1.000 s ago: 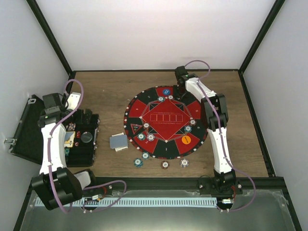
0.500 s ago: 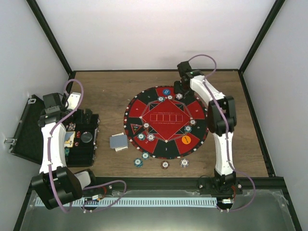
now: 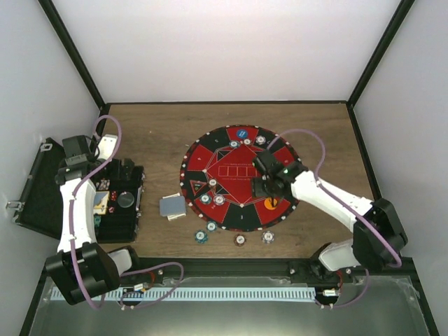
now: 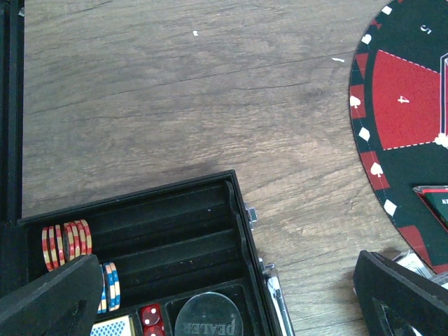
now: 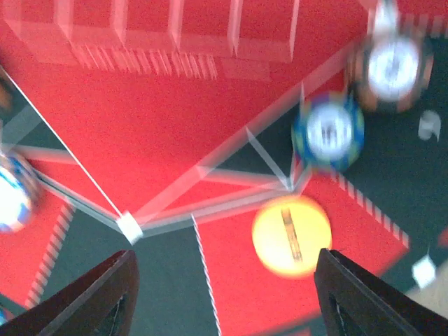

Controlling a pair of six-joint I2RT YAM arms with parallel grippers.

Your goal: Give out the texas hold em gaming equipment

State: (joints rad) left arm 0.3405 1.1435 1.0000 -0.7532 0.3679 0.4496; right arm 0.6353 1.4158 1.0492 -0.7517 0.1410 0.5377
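Observation:
A round red-and-black poker mat (image 3: 241, 210) lies mid-table and carries several striped chips, among them one at its far edge (image 3: 260, 139). It also holds a blue button (image 3: 241, 132) and an orange button (image 3: 271, 203). My right gripper (image 3: 265, 183) hovers open over the mat's right side. Nothing sits between its fingers, and the orange button (image 5: 291, 236) and a blue chip (image 5: 327, 131) lie just ahead of it. A stack of grey-blue cards (image 3: 172, 206) rests left of the mat. My left gripper (image 3: 123, 171) hangs open above the black case, over stored chips (image 4: 66, 241).
The open black case (image 3: 115, 210) stands at the left and holds dice (image 4: 150, 318) and a dealer disc (image 4: 208, 318). Three chips (image 3: 240, 240) lie on the wood in front of the mat. Black frame posts and white walls enclose the table.
My right arm has swung from the mat's far edge back to its near right side, and its jaws have widened. A chip now lies where it was. The left arm is still.

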